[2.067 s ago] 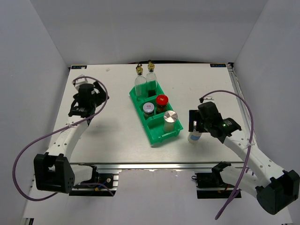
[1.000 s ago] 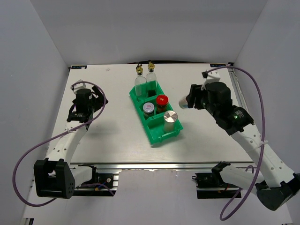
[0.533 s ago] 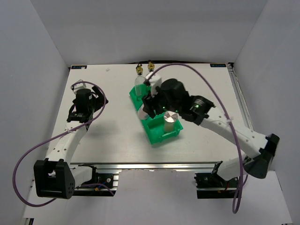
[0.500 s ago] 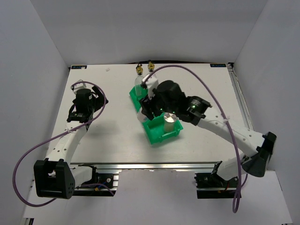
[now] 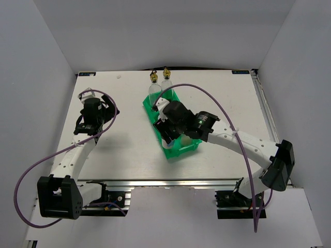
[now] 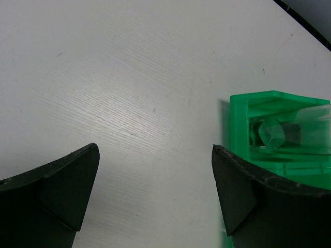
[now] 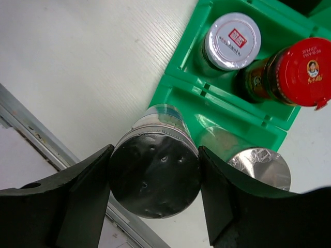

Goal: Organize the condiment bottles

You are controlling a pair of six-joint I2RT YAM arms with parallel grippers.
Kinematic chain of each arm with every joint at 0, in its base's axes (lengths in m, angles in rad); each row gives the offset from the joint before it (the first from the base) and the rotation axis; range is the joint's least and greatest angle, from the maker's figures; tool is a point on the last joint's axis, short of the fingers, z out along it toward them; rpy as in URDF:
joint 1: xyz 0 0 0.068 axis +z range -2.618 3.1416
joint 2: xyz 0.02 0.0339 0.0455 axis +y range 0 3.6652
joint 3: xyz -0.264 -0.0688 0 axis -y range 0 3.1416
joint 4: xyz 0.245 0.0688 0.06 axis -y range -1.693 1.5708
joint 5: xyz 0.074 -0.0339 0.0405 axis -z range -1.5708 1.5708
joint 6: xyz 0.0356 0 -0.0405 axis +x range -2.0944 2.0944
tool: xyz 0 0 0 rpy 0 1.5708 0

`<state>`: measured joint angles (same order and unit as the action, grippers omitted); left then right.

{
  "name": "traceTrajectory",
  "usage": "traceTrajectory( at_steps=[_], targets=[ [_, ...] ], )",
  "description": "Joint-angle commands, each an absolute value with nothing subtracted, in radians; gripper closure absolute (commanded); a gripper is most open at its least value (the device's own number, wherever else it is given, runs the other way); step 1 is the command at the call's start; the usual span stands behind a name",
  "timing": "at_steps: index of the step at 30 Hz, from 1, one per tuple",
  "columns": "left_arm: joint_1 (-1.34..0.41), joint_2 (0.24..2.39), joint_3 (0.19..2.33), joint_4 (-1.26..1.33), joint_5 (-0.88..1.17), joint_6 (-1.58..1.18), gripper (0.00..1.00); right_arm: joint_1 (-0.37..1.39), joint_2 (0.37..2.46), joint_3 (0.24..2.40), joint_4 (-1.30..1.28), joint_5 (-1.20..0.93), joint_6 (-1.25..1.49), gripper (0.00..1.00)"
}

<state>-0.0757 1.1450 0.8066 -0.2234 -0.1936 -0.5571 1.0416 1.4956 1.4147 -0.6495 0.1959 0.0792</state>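
My right gripper (image 7: 155, 155) is shut on a white silver-lidded shaker (image 7: 155, 178), held upright over the near compartment of the green tray (image 7: 178, 90). The second silver-lidded shaker (image 7: 258, 168) stands in that compartment beside it. The white/purple-lidded jar (image 7: 231, 35) and the red-lidded jar (image 7: 301, 67) stand in the middle compartment. Two gold-capped glass bottles (image 5: 166, 82) stand at the tray's far end. In the top view the right gripper (image 5: 169, 134) partly hides the held shaker. My left gripper (image 6: 155, 150) is open and empty over bare table, left of the tray (image 6: 269, 111).
The table's near edge and its metal rail (image 7: 31, 129) lie close below the tray. The right arm's purple cable (image 5: 207, 98) arcs over the tray. The left arm (image 5: 92, 114) rests at the table's left side.
My right arm carried the shaker from the table's right side across to the tray and now holds it over the near compartment. The left arm has barely moved.
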Motion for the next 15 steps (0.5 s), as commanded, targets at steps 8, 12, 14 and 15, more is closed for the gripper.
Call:
traceTrajectory(
  at_steps=[8, 12, 14, 15],
  targets=[
    [-0.072, 1.115, 0.798, -0.204, -0.169, -0.548, 0.02, 1.012, 1.46, 1.351, -0.589, 0.259, 0.133, 0.85],
    [-0.072, 1.117, 0.796, -0.201, -0.16, -0.548, 0.02, 1.003, 1.46, 1.324, -0.572, 0.267, 0.141, 0.86],
    [-0.072, 1.12, 0.796, -0.201, -0.16, -0.548, 0.02, 1.0, 1.46, 1.322, -0.563, 0.279, 0.14, 0.85],
    [-0.072, 1.121, 0.798, -0.199, -0.16, -0.548, 0.02, 0.996, 1.462, 1.322, -0.56, 0.281, 0.141, 0.85]
  ],
)
